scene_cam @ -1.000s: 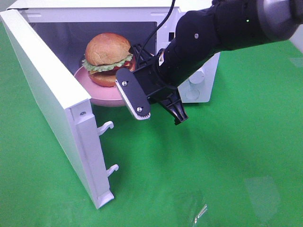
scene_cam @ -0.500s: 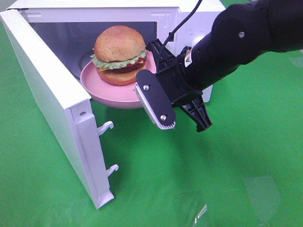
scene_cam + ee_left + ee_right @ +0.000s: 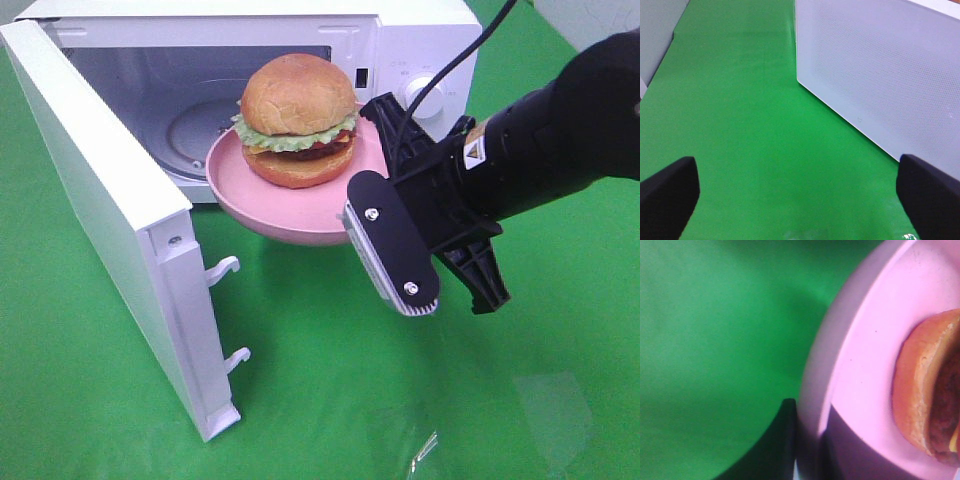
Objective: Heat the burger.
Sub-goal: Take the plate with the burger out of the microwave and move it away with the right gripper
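Note:
The burger, with a golden bun, green lettuce and a brown patty, sits on a pink plate held in the air just in front of the open microwave. My right gripper is shut on the plate's right rim. In the right wrist view its dark fingers pinch the plate rim, and the burger shows at the edge. My left gripper stands open over the green cloth with nothing between its fingers. It does not show in the exterior view.
The microwave door is swung wide open to the left, its latch hooks pointing right. A glass turntable lies inside the cavity. A white perforated panel stands ahead of the left gripper. Green cloth covers the table.
The right arm has drawn the plate and burger out of the microwave cavity, to the right and toward the front. The door has not moved.

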`<state>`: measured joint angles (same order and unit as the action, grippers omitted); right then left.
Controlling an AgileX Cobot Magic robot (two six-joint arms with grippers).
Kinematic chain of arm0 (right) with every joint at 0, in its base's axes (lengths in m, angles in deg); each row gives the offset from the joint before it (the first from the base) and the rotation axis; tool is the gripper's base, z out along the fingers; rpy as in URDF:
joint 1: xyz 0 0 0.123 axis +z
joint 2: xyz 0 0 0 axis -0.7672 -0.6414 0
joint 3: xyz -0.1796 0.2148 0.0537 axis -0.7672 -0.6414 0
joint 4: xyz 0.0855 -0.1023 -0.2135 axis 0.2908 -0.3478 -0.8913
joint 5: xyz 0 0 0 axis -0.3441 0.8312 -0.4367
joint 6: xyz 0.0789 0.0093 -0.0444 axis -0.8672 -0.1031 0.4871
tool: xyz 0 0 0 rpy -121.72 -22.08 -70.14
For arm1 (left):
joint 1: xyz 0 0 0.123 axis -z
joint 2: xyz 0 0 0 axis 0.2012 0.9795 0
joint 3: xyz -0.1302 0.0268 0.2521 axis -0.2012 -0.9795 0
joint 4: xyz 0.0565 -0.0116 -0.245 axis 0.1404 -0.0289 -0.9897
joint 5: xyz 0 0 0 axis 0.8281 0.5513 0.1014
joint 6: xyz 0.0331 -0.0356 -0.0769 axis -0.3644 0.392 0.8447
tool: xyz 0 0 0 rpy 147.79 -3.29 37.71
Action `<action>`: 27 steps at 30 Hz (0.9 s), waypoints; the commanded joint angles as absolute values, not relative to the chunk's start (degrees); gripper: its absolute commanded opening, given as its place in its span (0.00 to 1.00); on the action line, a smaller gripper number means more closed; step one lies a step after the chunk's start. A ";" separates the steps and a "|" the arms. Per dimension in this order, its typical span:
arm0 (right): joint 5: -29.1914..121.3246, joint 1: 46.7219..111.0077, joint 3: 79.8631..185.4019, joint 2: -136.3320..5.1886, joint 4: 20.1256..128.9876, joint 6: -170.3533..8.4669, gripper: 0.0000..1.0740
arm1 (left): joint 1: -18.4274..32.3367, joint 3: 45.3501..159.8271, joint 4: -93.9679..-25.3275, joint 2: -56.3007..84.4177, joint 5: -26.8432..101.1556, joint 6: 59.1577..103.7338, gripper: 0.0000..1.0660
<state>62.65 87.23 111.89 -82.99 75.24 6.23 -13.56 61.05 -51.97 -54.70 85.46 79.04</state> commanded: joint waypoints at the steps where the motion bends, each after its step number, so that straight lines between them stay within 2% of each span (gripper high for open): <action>1: 58.53 86.89 110.75 -79.90 75.07 5.83 0.00 | -13.56 60.88 -52.08 -55.79 85.11 79.10 0.94; 27: 63.80 86.89 92.98 -58.24 74.67 4.57 0.00 | -13.56 60.88 -52.08 -55.79 85.11 79.10 0.94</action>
<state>67.01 87.23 92.58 -59.38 74.90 4.57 -13.56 61.05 -51.97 -54.70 85.46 79.04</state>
